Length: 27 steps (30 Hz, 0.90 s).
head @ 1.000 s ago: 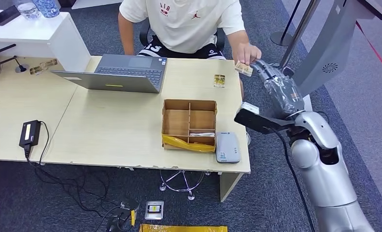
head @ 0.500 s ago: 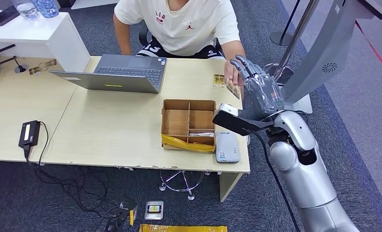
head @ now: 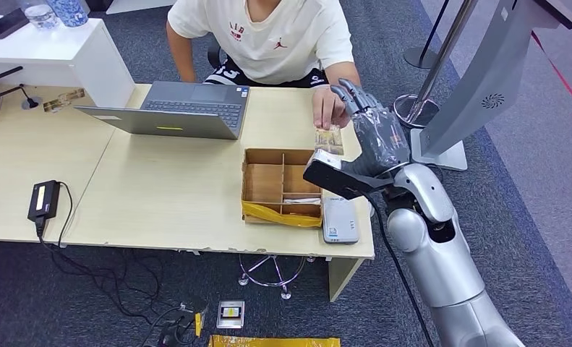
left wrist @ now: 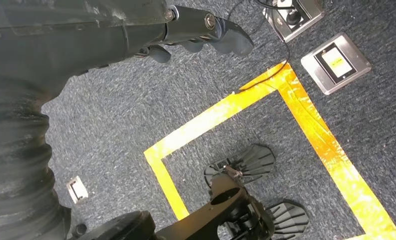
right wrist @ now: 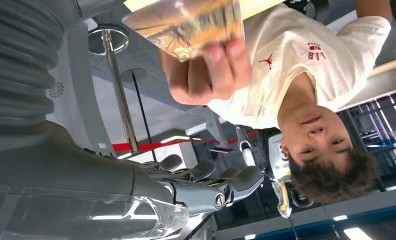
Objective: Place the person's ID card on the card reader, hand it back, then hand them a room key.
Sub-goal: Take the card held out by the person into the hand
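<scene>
1. The right hand (head: 369,130) is up over the far right corner of the tabletop (head: 174,195), its fingers (head: 349,94) spread and stretched toward the person (head: 268,36); it holds nothing.
2. The card (head: 329,139) is pinched in the person's hand (head: 329,110), hanging just beside the robot's palm; in the right wrist view the card (right wrist: 185,22) sits in the person's fingertips, apart from the robot's fingers (right wrist: 221,185); whether card and palm touch in the head view, I cannot tell.
3. The card reader (head: 340,220), a flat grey box, lies at the near right edge of the tabletop, just beside the wooden tray (head: 283,184); its far end is partly hidden by the robot's wrist.
4. The wooden tray is split into compartments; a pale flat item lies in the near right one; yellow tape (head: 281,215) runs along its near wall.
5. The left hand (left wrist: 195,35) hangs down over the carpet (left wrist: 110,100), fingers loosely curled with nothing in them; yellow floor tape (left wrist: 226,110) marks a corner below it.
6. A grey laptop (head: 174,110) stands open on the far side of the tabletop, close to the tray's far left corner; a black power brick (head: 44,199) with its cable lies at the near left.
</scene>
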{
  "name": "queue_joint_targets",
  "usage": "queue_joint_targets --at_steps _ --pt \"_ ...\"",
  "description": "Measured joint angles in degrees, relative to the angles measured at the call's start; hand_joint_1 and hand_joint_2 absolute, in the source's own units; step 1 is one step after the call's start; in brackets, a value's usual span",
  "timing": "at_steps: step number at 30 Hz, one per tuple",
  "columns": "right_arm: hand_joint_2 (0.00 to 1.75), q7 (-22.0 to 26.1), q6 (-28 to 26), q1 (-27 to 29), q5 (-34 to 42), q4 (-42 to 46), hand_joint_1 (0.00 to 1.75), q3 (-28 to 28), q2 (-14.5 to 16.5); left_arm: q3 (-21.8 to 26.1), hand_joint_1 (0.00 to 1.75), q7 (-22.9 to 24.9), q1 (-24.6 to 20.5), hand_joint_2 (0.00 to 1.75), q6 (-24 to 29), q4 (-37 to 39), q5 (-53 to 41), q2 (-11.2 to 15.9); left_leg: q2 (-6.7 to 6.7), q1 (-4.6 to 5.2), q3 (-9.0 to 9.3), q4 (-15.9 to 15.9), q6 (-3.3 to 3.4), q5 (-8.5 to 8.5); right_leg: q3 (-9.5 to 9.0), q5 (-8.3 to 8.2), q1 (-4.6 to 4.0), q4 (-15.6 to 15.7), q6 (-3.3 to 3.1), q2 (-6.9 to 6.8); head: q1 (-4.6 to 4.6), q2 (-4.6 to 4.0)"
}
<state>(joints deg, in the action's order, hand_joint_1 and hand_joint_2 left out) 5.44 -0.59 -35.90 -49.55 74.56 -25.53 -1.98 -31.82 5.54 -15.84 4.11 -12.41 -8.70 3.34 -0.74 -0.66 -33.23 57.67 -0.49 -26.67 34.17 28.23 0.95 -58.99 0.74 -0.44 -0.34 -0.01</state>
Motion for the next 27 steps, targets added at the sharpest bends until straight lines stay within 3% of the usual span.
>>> queue_joint_targets --at_steps 2,4,6,8,27 --pt "1.75 0.0 -0.2 -0.2 0.0 -0.4 0.15 -0.1 0.3 0.0 0.0 0.0 0.0 1.75 0.0 0.0 -0.1 0.0 0.0 0.0 0.0 0.0 0.0 0.0 0.0 0.0 0.0 0.0 0.0 0.0 0.01 0.0" --pt "1.75 0.0 -0.2 -0.2 0.0 -0.8 0.38 -0.2 0.5 0.0 0.0 0.0 -0.1 1.75 0.1 0.0 -0.3 0.0 0.0 0.0 0.0 0.0 0.0 0.0 0.01 0.0 0.0 0.0 0.0 0.0 0.01 -0.01" --pt "1.75 0.0 -0.3 -0.3 0.0 -1.2 1.05 -0.2 0.5 0.0 0.0 0.0 -0.1 1.75 0.1 0.0 -0.4 0.0 0.0 0.0 -0.01 0.0 0.0 0.0 0.01 0.0 0.0 0.0 0.0 0.0 0.0 0.0" --pt "1.75 0.0 -0.4 -0.5 0.0 -1.6 1.59 -0.3 0.6 0.0 0.0 0.0 -0.1 1.75 0.1 0.0 -0.4 0.0 0.0 0.0 -0.01 0.0 0.0 -0.01 0.01 0.0 0.0 0.0 0.0 0.0 0.01 0.01" --pt "1.75 -0.2 -1.5 -0.7 0.0 -3.0 1.75 -0.3 1.0 0.0 0.0 -0.1 -0.1 1.75 0.3 0.0 -0.9 0.0 0.01 0.0 -0.01 0.0 0.0 0.0 0.03 0.0 0.0 0.0 0.0 0.01 0.01 -0.01"
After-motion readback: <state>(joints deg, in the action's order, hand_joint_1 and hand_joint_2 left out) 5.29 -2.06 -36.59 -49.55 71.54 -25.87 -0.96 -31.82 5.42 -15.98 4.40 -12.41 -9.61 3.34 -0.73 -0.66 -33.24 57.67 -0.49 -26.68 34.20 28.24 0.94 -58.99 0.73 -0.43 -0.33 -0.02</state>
